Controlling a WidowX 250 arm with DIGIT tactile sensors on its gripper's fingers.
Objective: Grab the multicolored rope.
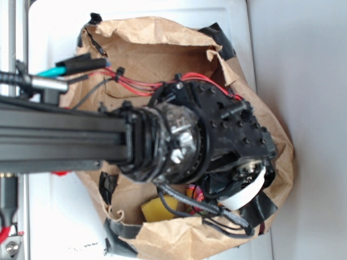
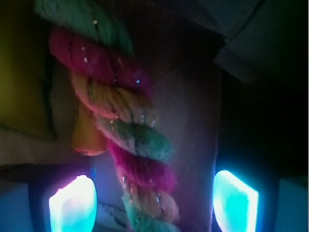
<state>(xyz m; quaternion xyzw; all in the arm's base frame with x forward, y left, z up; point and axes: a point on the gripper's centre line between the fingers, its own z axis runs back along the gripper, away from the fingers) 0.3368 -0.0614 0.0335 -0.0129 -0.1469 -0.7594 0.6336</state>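
Observation:
In the wrist view the multicolored rope (image 2: 128, 130), a thick twist of green, red and orange strands, runs from the top left down to the bottom middle. Its lower end lies between my two glowing fingertips (image 2: 75, 205), nearer the left one, with a wide gap to the right one. My gripper (image 2: 153, 205) is open around the rope and not closed on it. In the exterior view the black arm and gripper (image 1: 246, 189) reach down into a brown paper bag (image 1: 162, 49); only a small red and yellow bit of the rope (image 1: 193, 194) shows under the wrist.
A yellow sponge wedge (image 1: 157, 210) lies in the bag near its lower wall, and it shows dimly at the left of the wrist view as a yellow sponge (image 2: 21, 92). Black tape (image 1: 116, 238) holds the bag's corners. The bag walls surround the gripper closely.

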